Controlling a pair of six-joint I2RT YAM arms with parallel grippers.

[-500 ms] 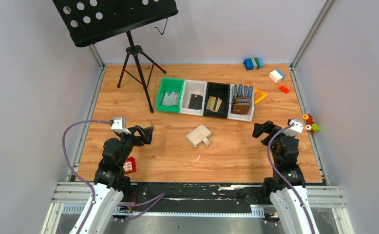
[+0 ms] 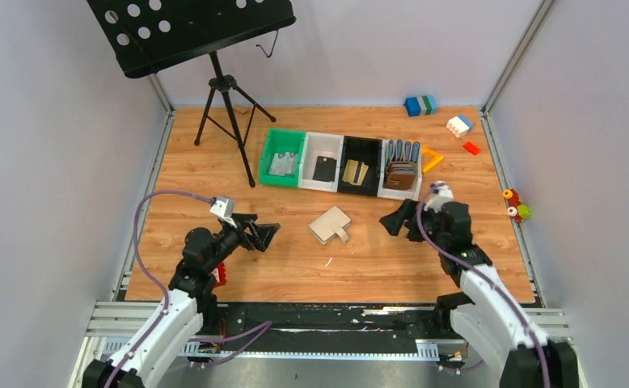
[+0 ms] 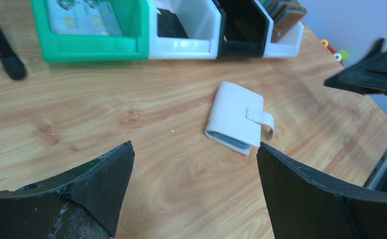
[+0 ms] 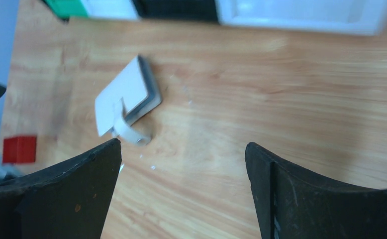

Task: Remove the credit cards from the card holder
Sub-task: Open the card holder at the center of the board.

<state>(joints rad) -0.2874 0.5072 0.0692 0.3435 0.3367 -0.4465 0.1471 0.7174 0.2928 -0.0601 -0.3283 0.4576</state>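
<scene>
card holder lies folded flat near the middle of the desk, strap tab loose, a little nearer than the row of bins toward the far edge. left gripper and right gripper flank it, apart from it, both spread wide and holding nothing

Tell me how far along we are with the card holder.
Done: nothing on it yet; the card holder lies folded on the table, untouched. In hand: the left gripper and the right gripper, both open, flank it without touching. Left: grasp it, open it, empty it.
</scene>
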